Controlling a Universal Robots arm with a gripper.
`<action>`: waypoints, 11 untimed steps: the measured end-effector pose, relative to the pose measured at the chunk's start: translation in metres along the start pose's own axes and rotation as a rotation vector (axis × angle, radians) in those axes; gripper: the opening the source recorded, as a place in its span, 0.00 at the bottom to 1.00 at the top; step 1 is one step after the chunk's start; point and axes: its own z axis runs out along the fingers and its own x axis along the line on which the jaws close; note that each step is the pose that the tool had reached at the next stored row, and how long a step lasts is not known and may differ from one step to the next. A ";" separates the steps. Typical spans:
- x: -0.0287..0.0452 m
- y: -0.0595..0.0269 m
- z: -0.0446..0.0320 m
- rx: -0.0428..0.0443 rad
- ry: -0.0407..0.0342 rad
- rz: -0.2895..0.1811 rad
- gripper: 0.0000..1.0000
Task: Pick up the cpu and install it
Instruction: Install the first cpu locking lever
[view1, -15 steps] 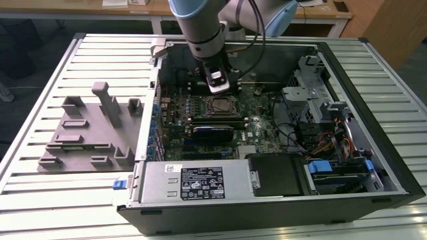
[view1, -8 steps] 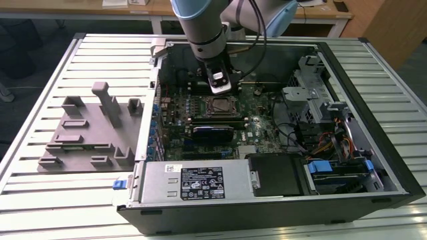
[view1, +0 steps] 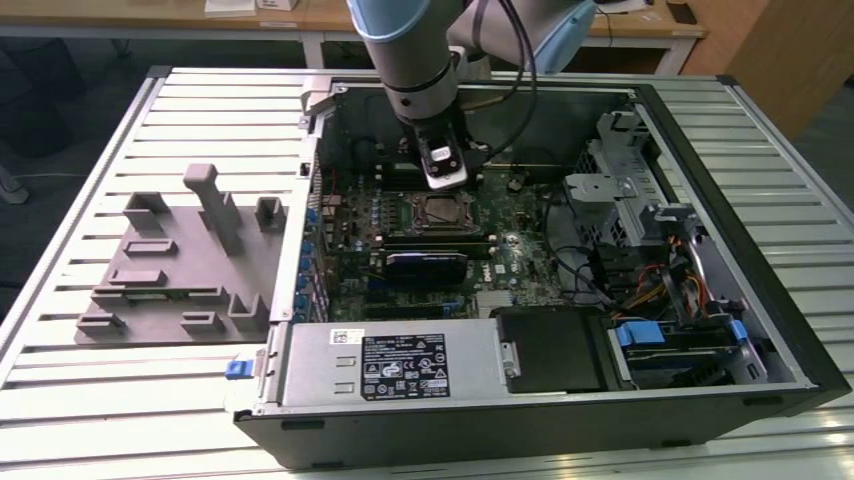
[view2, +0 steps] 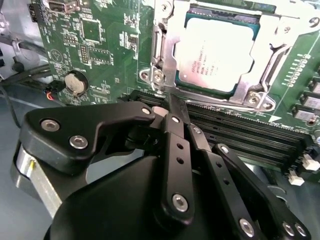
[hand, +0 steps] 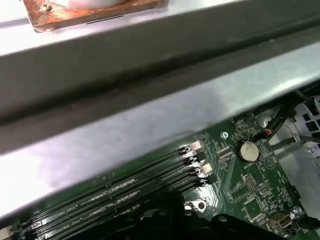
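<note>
The cpu (view2: 216, 52) lies seated in the motherboard (view2: 100, 45) socket, under its metal frame. The end effector (view2: 176, 107) hovers just beside it, fingers closed together, holding nothing. The chip looks light, stiff and fragile, best gripped by opposite edges.

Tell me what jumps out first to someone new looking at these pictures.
The open computer case on the slatted table, with the arm reaching down into it. In the second wrist view, the cpu sits in its socket on the green motherboard, just beyond the black gripper. A grey tray lies at the exterior view's left.
</note>
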 end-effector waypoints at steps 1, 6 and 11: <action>-0.0006 -0.0004 0.0002 -0.0001 -0.0003 0.002 0.11; -0.0017 -0.0018 0.0009 -0.0002 -0.0013 0.007 0.11; -0.0017 -0.0018 0.0009 -0.0002 -0.0015 0.008 0.11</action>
